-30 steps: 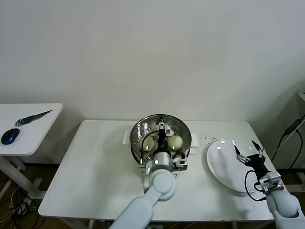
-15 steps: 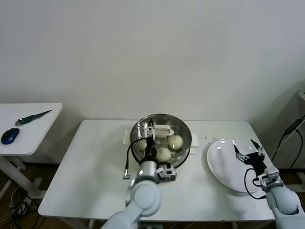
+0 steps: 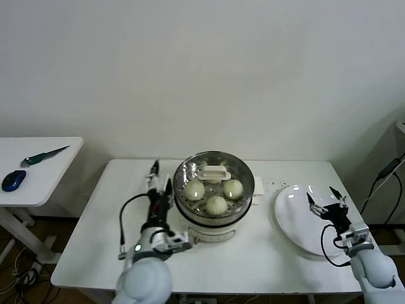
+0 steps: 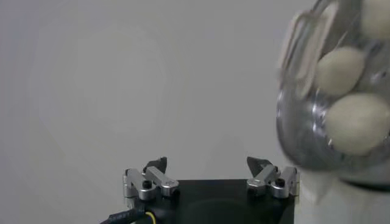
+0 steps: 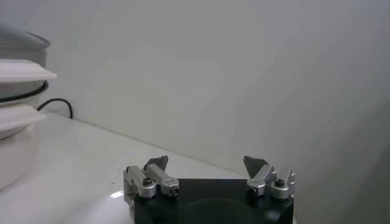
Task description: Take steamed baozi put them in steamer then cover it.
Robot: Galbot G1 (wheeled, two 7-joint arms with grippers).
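Head camera looks down; the left wrist camera sits high, the right low, sharing the steamer (image 3: pixel 214 190).

No text, label, brand, number or sign could be read in any view.

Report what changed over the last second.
The left gripper let go of the cover, leaving it on the steamer, and drew back to the steamer's left, open. The right gripper stayed open over the white plate; the baozi stayed put.
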